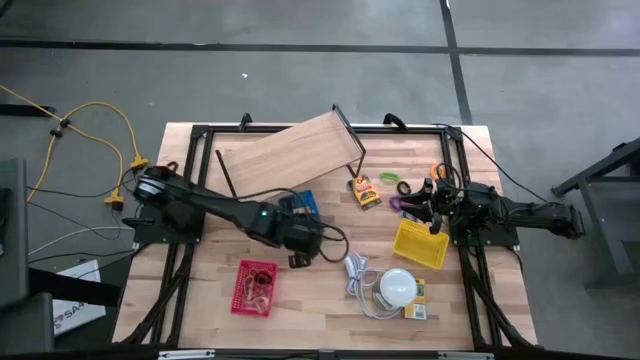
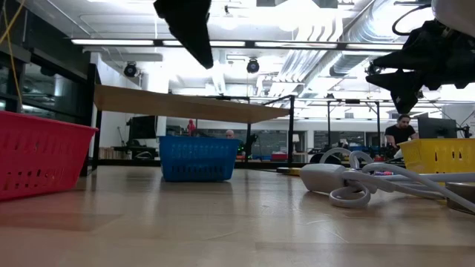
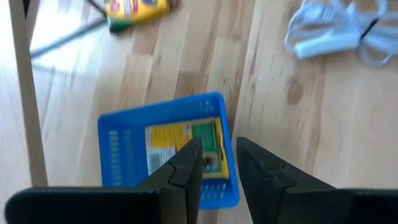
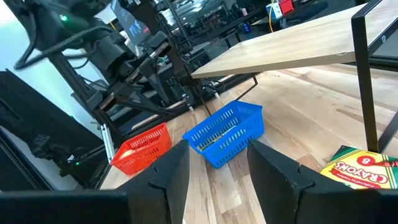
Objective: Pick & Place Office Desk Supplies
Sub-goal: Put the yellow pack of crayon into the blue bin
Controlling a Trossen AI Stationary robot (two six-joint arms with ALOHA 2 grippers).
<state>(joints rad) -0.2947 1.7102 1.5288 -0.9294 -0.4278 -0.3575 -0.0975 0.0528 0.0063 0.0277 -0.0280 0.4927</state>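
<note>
Table: wooden top, with a tilted wooden board on a black frame lying toward 12 o'clock.

Left arm is reaching in from 9 o'clock; the left gripper is hovering directly over the blue basket near table centre. Its fingers are standing narrowly parted with nothing between them. A yellow-green printed packet is lying flat inside that basket, so that item reads as placed.

Right arm is waiting at 3 o'clock above the yellow basket; the right gripper is standing part open and empty.

Red basket is sitting at 7 o'clock with thin tan rubber bands in it.

White dome with cord at 5 o'clock: not a task item, avoid.

Loose supplies left, judged: crayon box at about 1 o'clock of centre, a small green piece just beyond it, and purple and orange pieces near the right gripper.

Doing this step well, my judgement: left arm should be lifting straight up clear of the basket wall before swinging toward the crayon box, keeping under the board's edge and approaching the box across its narrow side.
</note>
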